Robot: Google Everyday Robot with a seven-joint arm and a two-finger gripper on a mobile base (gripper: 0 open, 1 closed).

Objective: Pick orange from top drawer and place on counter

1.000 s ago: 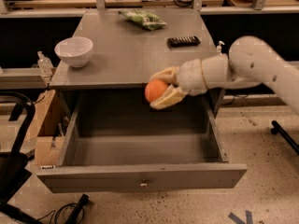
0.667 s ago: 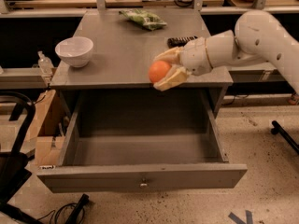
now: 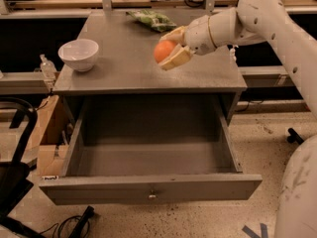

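gripper (image 3: 167, 51) above bare counter (image 3: 124, 68) middle, bowl (image 3: 78, 54) left, bag (image 3: 151, 19) behind

On the counter (image 3: 124, 71), at left, bowl (image 3: 78, 54); at the back, bag (image 3: 152, 19). Over the counter's middle right, gripper (image 3: 168, 50), clamped around the orange (image 3: 162, 50), arm entering from the right. Below and before the counter, top drawer (image 3: 148, 193), standing open. Left of the cabinet, cardboard box (image 3: 47, 145); behind it, bottle (image 3: 45, 66).

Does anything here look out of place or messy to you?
Nothing is spilled or broken. The top drawer stands wide open and empty, and the gripper holds the orange above the counter. The white bowl sits upright.
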